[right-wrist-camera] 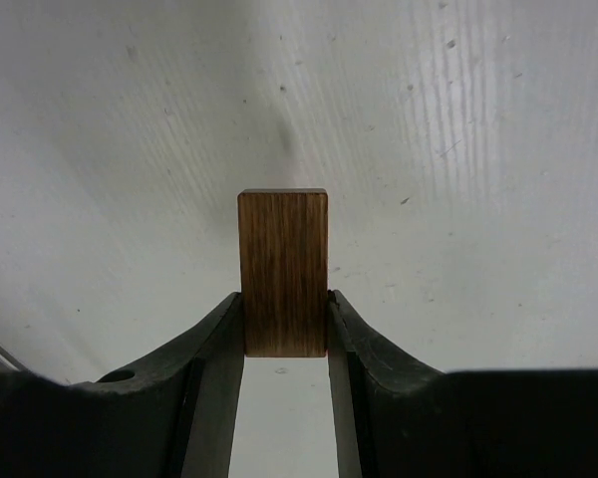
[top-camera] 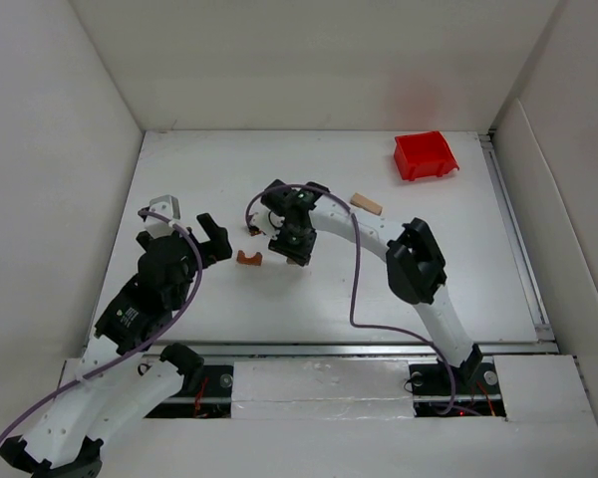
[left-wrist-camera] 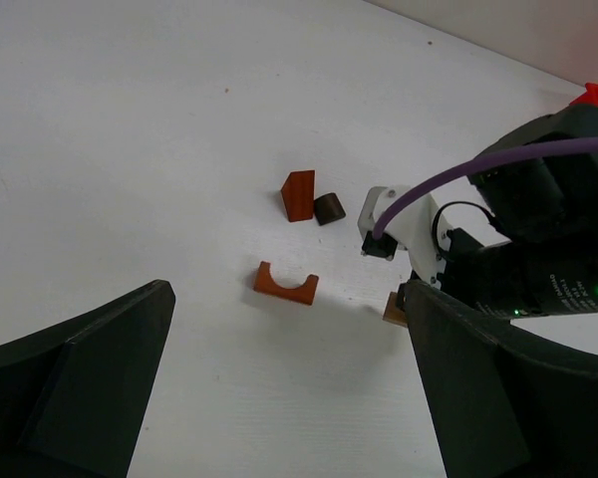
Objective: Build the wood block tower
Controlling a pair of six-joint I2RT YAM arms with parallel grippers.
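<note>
White table (top-camera: pixel 329 309) under white walls, red plastic bin (top-camera: pixel 425 156) sitting far beyond the right gripper (right-wrist-camera: pixel 284 309), which is clamping a brown rectangular wooden block (right-wrist-camera: pixel 283 259). The left gripper (top-camera: pixel 187 224) is gaping wide, with a reddish wooden arch block (left-wrist-camera: pixel 286 284) lying just ahead and a reddish wedge (left-wrist-camera: pixel 299 194) further on.

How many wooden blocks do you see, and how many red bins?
Wooden blocks: 5 (arch, triangle, dark round one, tan bar, brown plank gripped in the right tool)
Red bin: 1
Total: 6
</note>
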